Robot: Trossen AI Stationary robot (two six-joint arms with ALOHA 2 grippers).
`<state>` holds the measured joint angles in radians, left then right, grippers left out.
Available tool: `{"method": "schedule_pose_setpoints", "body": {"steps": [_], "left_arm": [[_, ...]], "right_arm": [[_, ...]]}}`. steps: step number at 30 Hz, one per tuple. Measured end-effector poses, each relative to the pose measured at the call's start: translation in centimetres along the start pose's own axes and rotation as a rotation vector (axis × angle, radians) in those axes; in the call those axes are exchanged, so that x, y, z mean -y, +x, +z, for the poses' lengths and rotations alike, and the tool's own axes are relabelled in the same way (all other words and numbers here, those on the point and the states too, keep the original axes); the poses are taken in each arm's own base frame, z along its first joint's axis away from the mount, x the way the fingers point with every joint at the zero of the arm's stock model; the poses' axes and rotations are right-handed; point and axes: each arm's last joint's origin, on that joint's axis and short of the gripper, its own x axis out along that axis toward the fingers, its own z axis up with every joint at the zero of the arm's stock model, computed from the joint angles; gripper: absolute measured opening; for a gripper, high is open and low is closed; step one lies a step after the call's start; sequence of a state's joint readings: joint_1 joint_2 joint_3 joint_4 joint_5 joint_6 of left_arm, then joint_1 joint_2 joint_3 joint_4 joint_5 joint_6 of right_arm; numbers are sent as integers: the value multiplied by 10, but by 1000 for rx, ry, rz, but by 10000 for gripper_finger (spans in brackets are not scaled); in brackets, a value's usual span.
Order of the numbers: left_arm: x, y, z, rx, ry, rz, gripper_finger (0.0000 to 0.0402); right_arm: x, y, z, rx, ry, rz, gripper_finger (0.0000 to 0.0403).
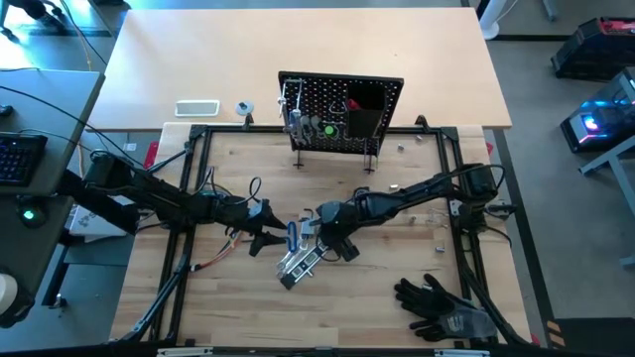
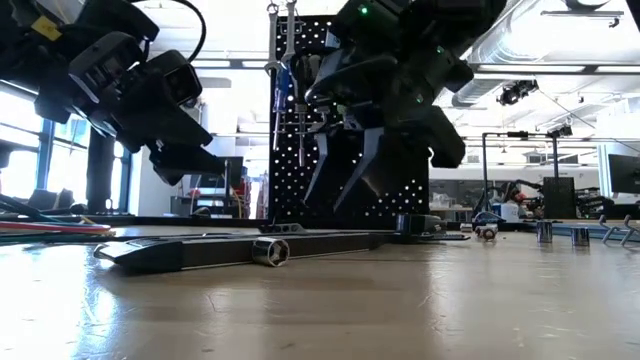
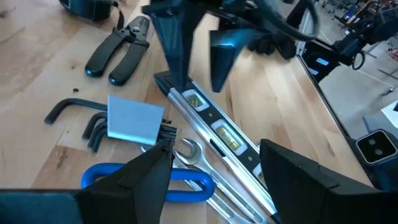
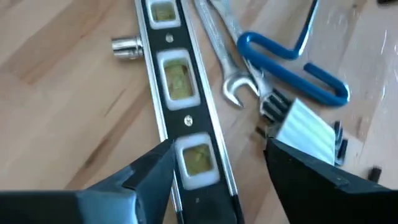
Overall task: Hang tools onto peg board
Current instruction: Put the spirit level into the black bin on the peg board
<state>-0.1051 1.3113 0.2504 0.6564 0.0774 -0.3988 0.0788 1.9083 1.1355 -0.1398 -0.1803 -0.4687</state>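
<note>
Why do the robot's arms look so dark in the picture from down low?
In the low view, bright windows and ceiling lights sit behind the arms, so the right hand and peg board show as near silhouettes. In the right wrist view, the level is evenly lit, its silver edges shining.

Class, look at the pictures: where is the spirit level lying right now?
In the high view the level lies flat near the table's front centre, beside a wrench and a blue-handled tool, with the open right gripper straddling it.
</note>
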Motion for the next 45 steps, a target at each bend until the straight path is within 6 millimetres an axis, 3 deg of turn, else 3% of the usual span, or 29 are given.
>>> {"method": "schedule_pose_setpoints", "body": {"steps": [9,17,22,27,34,45], "left_arm": [[0,0,0,1,1,2,232],[0,0,0,3,-4,3,232],[0,0,0,5,-6,5,232],[1,0,3,34,7,-4,232],[2,0,5,48,17,-24,232],[6,4,23,110,52,-73,232]], "right_arm": [[3,4,-12,-46,25,42,257],[4,25,-26,-80,42,87,256],[0,31,-27,-111,33,66,228],[-1,29,-20,-158,28,38,165],[1,18,-1,-256,5,-38,165],[1,-25,51,-373,-97,-176,165]]}}
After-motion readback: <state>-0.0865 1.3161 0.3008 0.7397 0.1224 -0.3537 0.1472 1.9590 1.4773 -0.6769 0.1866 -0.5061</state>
